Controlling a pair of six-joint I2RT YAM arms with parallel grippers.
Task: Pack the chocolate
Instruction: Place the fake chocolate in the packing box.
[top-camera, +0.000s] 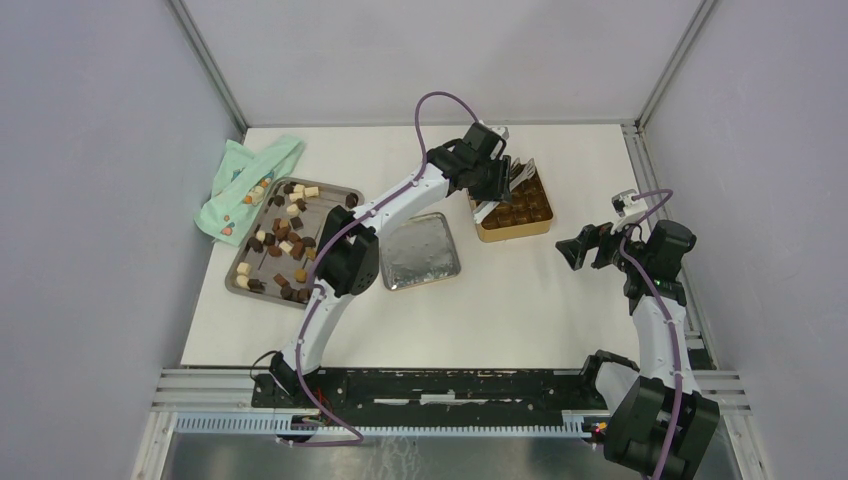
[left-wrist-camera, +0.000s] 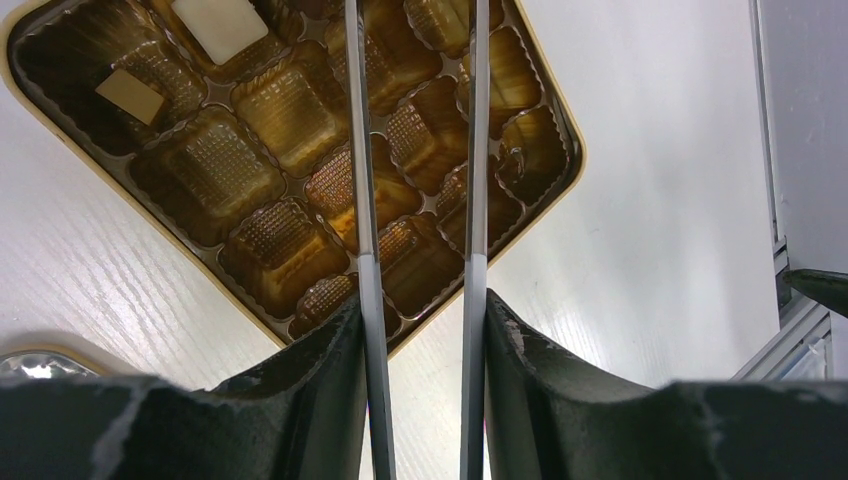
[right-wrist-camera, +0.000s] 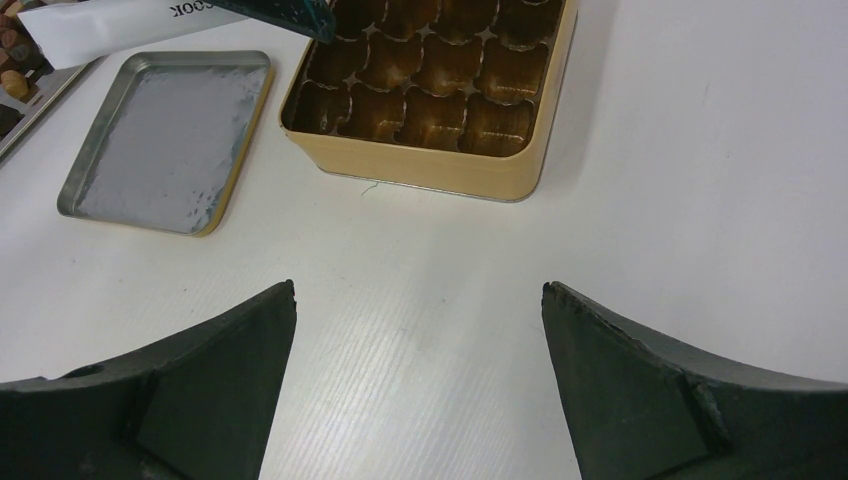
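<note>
Left gripper (left-wrist-camera: 420, 320) clamped on the long metal tweezers (left-wrist-camera: 358, 150), one finger pressing each blade from outside. Blades stand apart and run out over the square gold tin (left-wrist-camera: 290, 110) with its grid of moulded compartments (tips cut off at the top of the wrist view, can't tell if they carry anything). One cream-white and one tan chocolate piece (left-wrist-camera: 220, 25) sit in compartments at one corner of the tin. Loose chocolate chunks (top-camera: 285, 240), dark brown, mid-brown and cream, lie scattered on the flat grey metal tray (top-camera: 335, 190) at the left of the white table (right-wrist-camera: 700, 200), well apart from the tin. Silver rectangular lid (right-wrist-camera: 165, 140) lies between tray and tin. Crumpled green cloth (top-camera: 240, 190) touches the tray's far-left side. Right gripper (right-wrist-camera: 420, 290) spread wide, empty, above bare table near the tin.
</note>
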